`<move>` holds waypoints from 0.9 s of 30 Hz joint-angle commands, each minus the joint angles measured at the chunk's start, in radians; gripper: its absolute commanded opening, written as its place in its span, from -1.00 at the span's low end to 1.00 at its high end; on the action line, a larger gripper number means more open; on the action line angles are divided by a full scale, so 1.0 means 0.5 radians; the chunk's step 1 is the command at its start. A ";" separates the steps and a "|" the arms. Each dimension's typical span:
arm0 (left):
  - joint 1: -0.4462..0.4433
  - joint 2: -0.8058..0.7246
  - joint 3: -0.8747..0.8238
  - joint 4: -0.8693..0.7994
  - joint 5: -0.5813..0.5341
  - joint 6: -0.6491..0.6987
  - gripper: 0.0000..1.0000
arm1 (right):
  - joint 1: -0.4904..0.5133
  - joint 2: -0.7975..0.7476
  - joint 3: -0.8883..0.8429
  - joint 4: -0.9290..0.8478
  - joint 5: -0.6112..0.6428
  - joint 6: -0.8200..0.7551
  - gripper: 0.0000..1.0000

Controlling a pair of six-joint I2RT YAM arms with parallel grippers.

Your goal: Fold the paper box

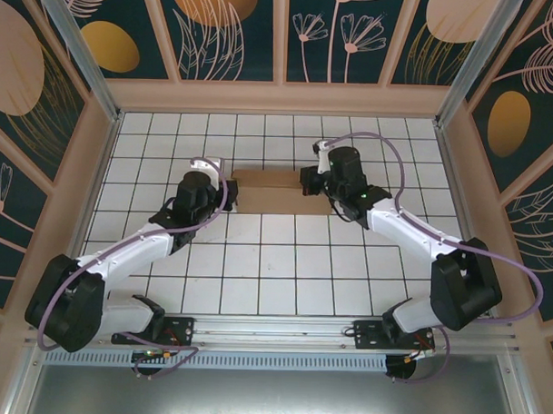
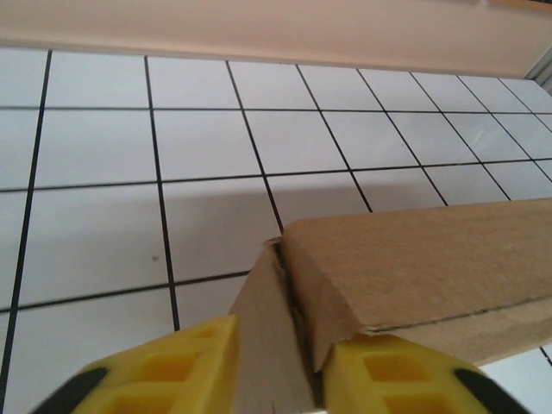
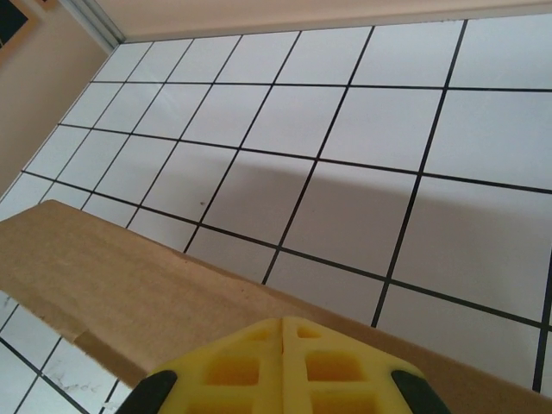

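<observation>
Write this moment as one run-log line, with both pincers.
object: brown cardboard box, end flap open | left pincer: astride box corner, grip unclear | right pincer: shut, over box edge

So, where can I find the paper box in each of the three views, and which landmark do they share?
Top external: the paper box is near the picture's centre.
Left wrist: the paper box is at the lower right and runs to the right edge.
Right wrist: the paper box is a slanting band across the lower left.
Shared landmark: the white tiled table with black grid lines.
</observation>
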 commanded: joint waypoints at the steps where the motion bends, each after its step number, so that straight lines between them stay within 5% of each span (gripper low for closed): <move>1: -0.014 -0.054 -0.036 -0.291 0.091 -0.008 -0.25 | 0.025 0.009 -0.099 -0.023 0.108 0.037 -0.87; 13: -0.013 -0.198 -0.047 -0.455 0.133 -0.048 -0.13 | 0.039 0.060 -0.147 0.049 0.224 0.146 -0.82; 21: -0.013 -0.188 0.018 -0.394 0.530 -0.077 -0.07 | 0.119 0.079 -0.155 0.098 0.453 0.291 -0.79; 27: -0.013 -0.274 0.018 -0.517 0.539 -0.037 -0.04 | 0.182 0.128 -0.179 0.127 0.592 0.350 -0.75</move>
